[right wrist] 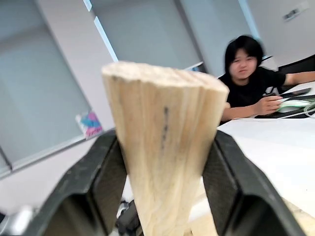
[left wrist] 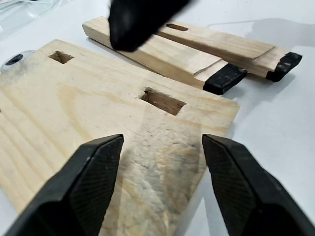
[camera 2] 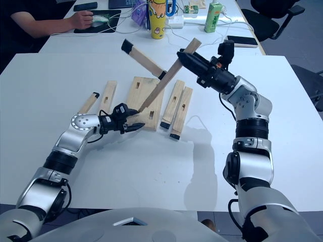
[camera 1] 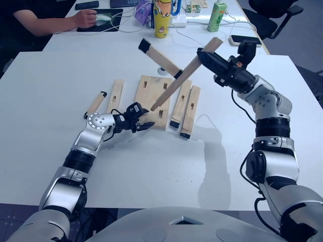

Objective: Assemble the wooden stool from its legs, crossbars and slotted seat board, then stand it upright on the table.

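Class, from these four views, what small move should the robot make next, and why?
Probably close the left gripper on the seat board's near edge to steady it. Its open fingers straddle that edge, while the right gripper holds a leg slanting down with its lower end at the board, ready for a slot.

Front half of the white table (camera 1: 166,171) is wide open, easy way in. Tight over the pale slotted wooden seat board (camera 1: 149,93) though: joined black-tipped wooden sticks (camera 1: 174,85) hang slanted right above it, black left gripper (camera 1: 147,126) parked at its near edge, two loose wooden slats (camera 1: 191,112) just right of it, two more slats (camera 1: 115,96) on its left.
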Tool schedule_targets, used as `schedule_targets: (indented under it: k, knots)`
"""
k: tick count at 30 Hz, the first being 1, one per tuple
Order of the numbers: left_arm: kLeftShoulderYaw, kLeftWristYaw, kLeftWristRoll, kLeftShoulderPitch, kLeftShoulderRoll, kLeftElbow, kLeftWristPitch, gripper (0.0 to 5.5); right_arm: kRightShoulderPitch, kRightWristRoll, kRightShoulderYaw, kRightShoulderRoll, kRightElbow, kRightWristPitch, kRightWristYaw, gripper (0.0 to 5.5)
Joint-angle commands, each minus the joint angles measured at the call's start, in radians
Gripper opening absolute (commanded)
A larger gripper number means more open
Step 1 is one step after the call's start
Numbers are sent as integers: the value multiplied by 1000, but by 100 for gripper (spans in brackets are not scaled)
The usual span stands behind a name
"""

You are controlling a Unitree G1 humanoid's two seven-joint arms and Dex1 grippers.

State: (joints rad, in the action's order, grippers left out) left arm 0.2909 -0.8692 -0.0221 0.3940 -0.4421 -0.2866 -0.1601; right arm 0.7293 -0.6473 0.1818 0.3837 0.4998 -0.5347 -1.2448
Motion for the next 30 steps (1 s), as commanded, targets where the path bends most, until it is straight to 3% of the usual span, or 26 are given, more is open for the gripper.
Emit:
schedule_targets:
  k: [1,10,22,30]
  knots:
    - [34,19,74,-39,-37,-15,-36,296,-20,65,-44,17,-24,73,-15,207]
    - [52,10,64,-74,-33,8,-74,296,10,161,-78,23,11,205,-15,207]
    - [67,14,71,-86,-35,6,-81,296,33,254,-220,70,8,314,-125,207]
    - [73,35,77,-98,-27,-1,-76,296,-31,277,-268,72,-75,307,-84,207]
